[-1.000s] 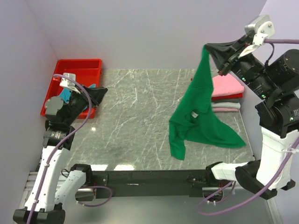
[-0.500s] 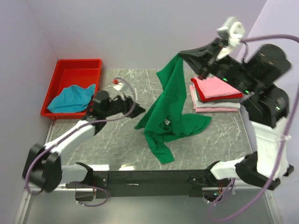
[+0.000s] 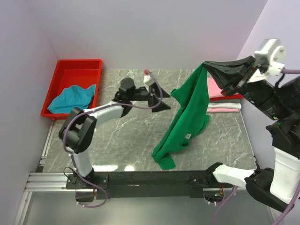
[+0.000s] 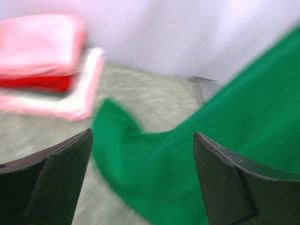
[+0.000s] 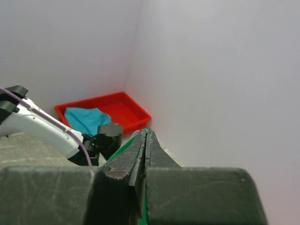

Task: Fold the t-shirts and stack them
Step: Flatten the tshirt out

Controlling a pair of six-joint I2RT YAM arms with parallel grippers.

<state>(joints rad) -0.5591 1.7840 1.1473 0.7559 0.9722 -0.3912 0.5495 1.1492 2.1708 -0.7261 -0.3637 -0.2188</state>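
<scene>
- Green t-shirt (image 3: 190, 112): hangs from one pinched edge, high over the right half of the table (image 3: 122, 136). Its lower end lies crumpled on the table near the front edge, and a small white label (image 3: 187, 136) shows low on the cloth
- Right claw (image 3: 205, 66): closed on the top edge of the shirt and raised well above the table. The right wrist view shows the jaws pressed together with a sliver of green between them
- Left claw (image 3: 162, 99): jaws wide apart, holding nothing. It reaches in from the left, just beside the hanging cloth; contact cannot be confirmed
- Folded stack (image 3: 225, 99): pink on top, red beneath, whitish layers below. It sits at the right rear of the table, partly behind the hanging shirt
- Teal-blue t-shirt (image 3: 72, 97): a loose heap inside the red tray (image 3: 79, 65), at the left rear, well apart from both claws
</scene>
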